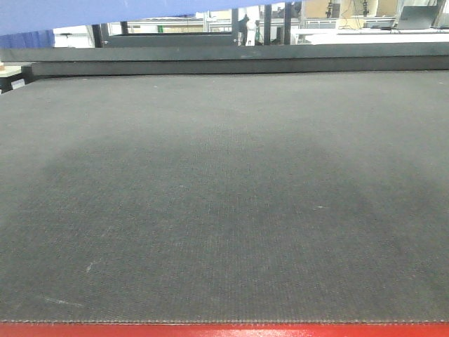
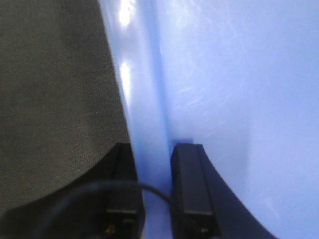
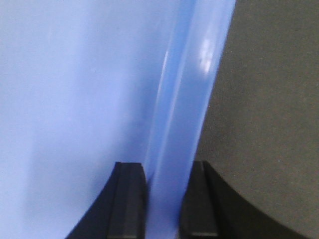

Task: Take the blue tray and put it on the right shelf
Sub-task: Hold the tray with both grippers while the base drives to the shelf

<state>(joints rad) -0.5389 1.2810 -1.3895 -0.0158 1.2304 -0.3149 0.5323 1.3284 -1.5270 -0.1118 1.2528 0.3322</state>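
The blue tray [image 2: 239,74] was held by both arms. The left gripper [image 2: 154,152] was pinched tight on one rim, with one finger inside the tray and one outside. The right gripper [image 3: 163,169] was pinched on the other rim the same way. Beside each rim I could see the dark mat [image 1: 224,196]. The table's red edge [image 1: 224,330] ran along the front. From the front, only a blue strip of the tray showed, up at the top.

Open room across dark mat [image 1: 224,210]; blue tray [image 1: 105,14] overhead; raised ledge [image 1: 231,67] bounds far edge.
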